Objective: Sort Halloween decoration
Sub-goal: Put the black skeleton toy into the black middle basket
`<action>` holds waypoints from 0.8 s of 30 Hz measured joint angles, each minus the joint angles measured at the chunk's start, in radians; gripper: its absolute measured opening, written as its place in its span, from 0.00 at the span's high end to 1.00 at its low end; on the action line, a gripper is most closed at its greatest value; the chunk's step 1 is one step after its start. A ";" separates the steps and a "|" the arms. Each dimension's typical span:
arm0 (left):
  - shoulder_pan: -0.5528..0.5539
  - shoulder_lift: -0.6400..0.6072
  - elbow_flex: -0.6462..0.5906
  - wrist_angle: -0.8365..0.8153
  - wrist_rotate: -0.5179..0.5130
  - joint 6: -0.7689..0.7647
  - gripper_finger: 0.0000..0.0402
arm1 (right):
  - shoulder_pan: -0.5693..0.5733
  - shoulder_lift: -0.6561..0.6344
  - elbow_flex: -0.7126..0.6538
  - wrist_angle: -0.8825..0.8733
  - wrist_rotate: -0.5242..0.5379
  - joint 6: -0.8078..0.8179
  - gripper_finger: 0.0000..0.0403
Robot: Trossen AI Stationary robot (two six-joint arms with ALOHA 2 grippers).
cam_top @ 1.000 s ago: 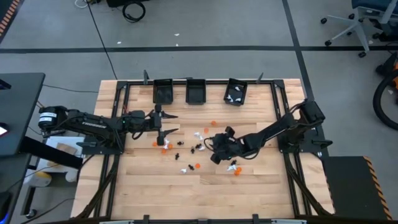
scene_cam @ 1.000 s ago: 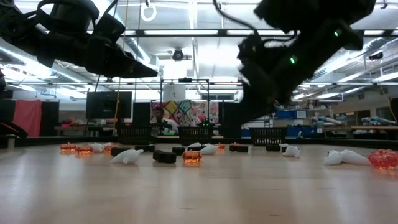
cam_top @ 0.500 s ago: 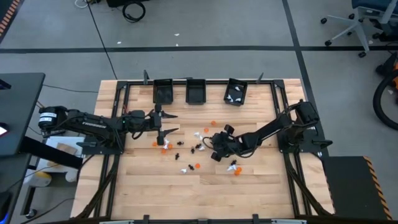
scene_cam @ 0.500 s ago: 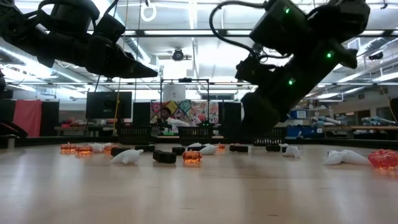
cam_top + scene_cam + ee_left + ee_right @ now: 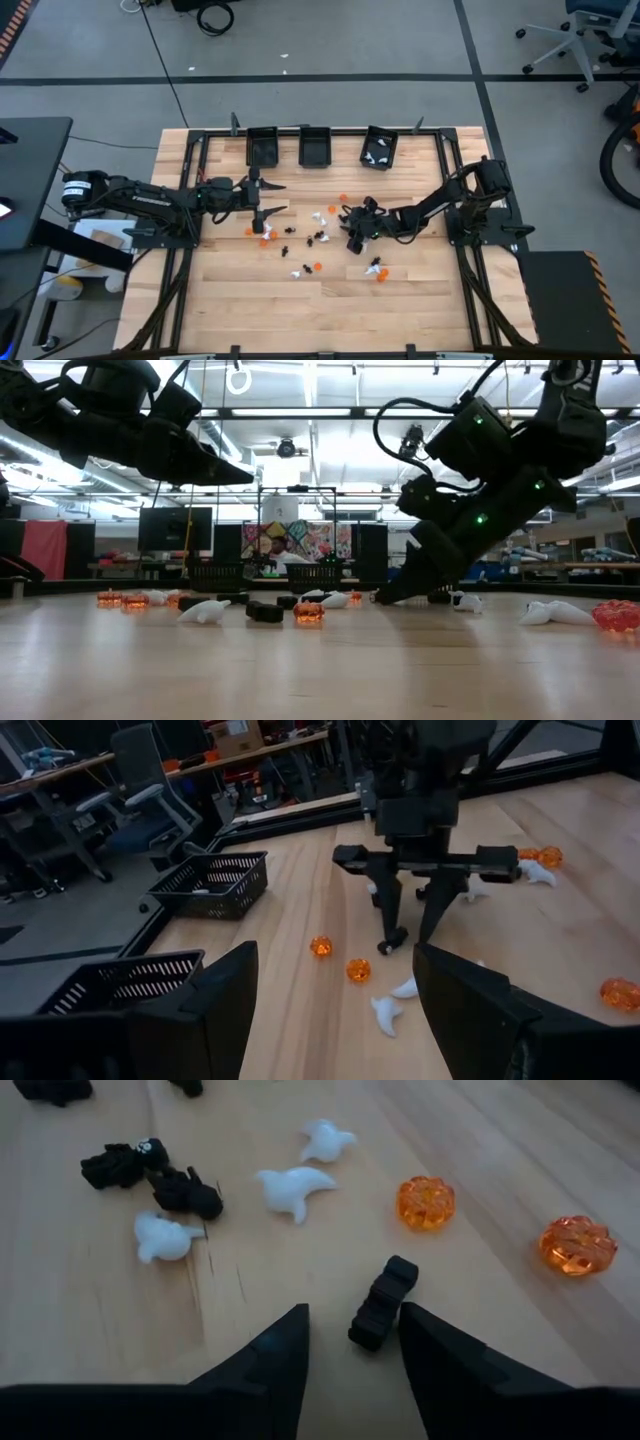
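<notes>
While the right claw (image 5: 352, 1342) stays part open, three white ghosts (image 5: 295, 1186) and two orange pumpkins (image 5: 425, 1202) lie ahead.

A robotics lab or workshop: a wooden table (image 5: 330, 300) in a black frame stands on grey floor crossed by dark tape, with rolling office chairs (image 5: 575, 35), cables (image 5: 214, 16), ceiling strip lights (image 5: 300, 412), and cluttered workbenches (image 5: 250, 750) behind.

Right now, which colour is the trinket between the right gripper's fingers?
Black trinket, clearest in the right wrist view.
</notes>
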 joint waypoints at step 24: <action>0.000 0.000 0.000 0.001 0.000 0.005 0.37 | -0.060 -0.022 0.039 -0.030 -0.006 0.004 0.94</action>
